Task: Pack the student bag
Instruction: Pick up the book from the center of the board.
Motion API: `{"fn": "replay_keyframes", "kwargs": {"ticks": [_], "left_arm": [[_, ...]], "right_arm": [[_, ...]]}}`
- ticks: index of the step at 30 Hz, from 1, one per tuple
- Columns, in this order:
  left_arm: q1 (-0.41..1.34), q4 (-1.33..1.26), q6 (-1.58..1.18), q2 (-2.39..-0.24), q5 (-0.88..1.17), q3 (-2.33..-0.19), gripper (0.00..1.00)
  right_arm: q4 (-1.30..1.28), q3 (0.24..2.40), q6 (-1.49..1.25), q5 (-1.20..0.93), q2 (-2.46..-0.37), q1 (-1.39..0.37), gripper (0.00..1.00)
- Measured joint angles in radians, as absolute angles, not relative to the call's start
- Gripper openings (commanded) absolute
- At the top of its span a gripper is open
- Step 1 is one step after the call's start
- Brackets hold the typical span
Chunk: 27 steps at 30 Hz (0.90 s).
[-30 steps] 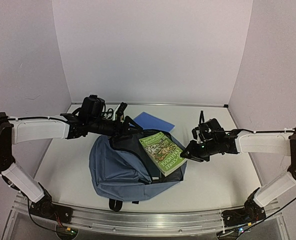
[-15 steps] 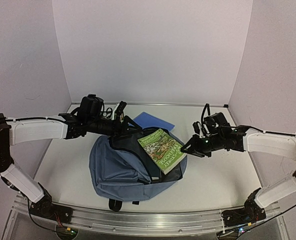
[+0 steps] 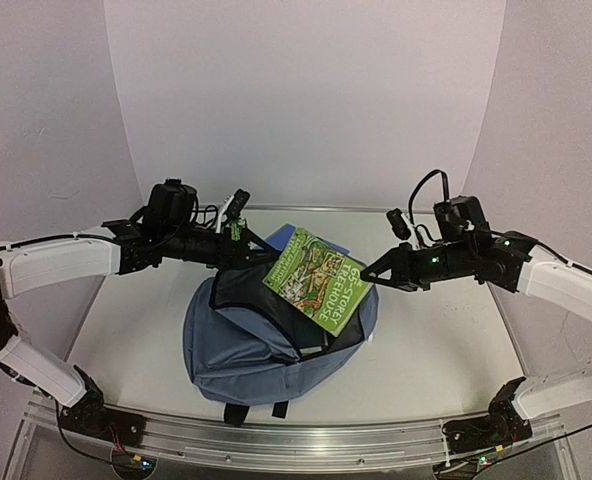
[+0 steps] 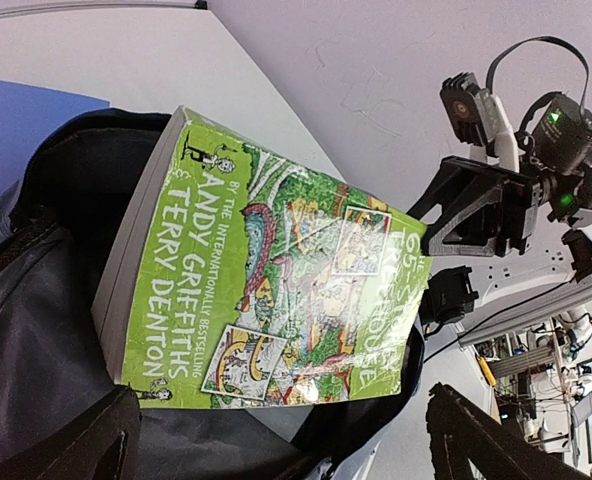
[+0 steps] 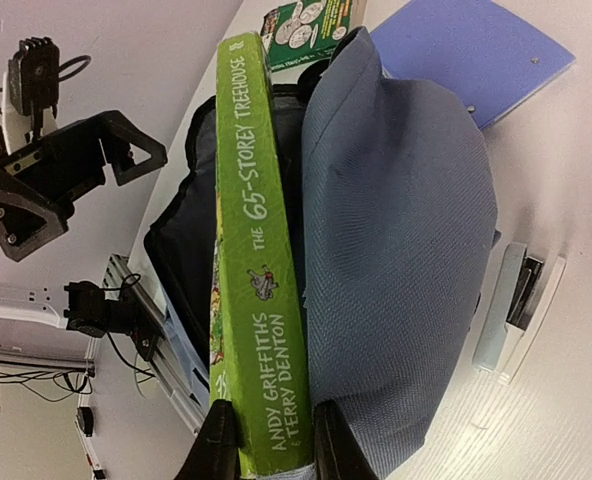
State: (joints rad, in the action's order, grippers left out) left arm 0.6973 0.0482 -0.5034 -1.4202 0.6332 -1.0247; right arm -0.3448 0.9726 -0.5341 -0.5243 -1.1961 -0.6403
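Observation:
The slate-blue student bag (image 3: 246, 345) lies mid-table with its black-lined mouth open toward the back right. My right gripper (image 3: 368, 272) is shut on the spine end of a green paperback (image 3: 316, 278). It holds the book tilted over the mouth, lower end inside. In the right wrist view the fingers (image 5: 221, 440) pinch the book (image 5: 251, 260) beside the bag's blue fabric (image 5: 396, 230). My left gripper (image 3: 242, 243) is at the mouth's back rim. In the left wrist view its jaws (image 4: 284, 400) stand wide apart across the rim, with the book (image 4: 276, 290) ahead.
A flat blue notebook (image 3: 292, 236) lies on the table behind the bag and also shows in the right wrist view (image 5: 476, 50). A grey-white stapler-like object (image 5: 516, 300) lies beside the bag. A small green printed pack (image 5: 301, 20) sits near the left gripper.
My right gripper has risen and moved back, lifting the book's outer end so it stands steeper in the bag's mouth. The left arm has shifted slightly left, and the mouth has opened wider.

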Motion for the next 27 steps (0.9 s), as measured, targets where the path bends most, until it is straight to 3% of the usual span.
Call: {"fn": "replay_keyframes", "kwargs": {"ticks": [19, 24, 27], "left_arm": [[0.633, -0.036, -0.394, -1.724, 0.837, -1.142, 0.99], [0.62, -0.041, -0.359, -1.817, 0.956, -1.239, 0.92], [0.618, -0.058, -0.353, -1.841, 1.036, -1.251, 0.82]], "right_arm": [[-0.257, 0.833, -0.486, -0.667, -1.122, -0.635, 0.0], [-0.245, 0.828, -0.485, -0.695, -1.122, -0.635, 0.0], [-0.242, 0.828, -0.485, -0.694, -1.122, -0.636, 0.0]]}}
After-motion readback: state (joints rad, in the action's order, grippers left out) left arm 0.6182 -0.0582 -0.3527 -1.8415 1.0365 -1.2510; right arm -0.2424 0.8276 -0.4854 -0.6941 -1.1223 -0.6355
